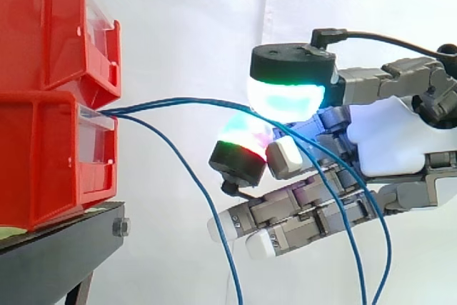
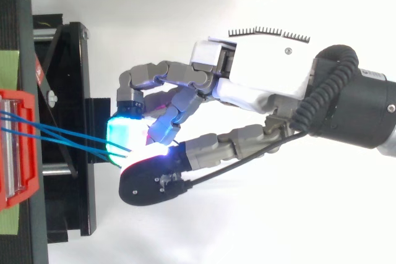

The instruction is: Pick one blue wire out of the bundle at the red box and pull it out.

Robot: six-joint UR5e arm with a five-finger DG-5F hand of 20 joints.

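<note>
White curtain hung behind, red bins sat stacked on a black stand, blue wires ran from the lower bin, robot hand curled, glowing pads pinched blue wires.

No text or number can be read on the red bins, blue wires or hand.

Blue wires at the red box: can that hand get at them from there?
Probably yes: the hand is right at the blue wires, its glowing pads seemingly pinching them just off the red box, nothing in between.
</note>
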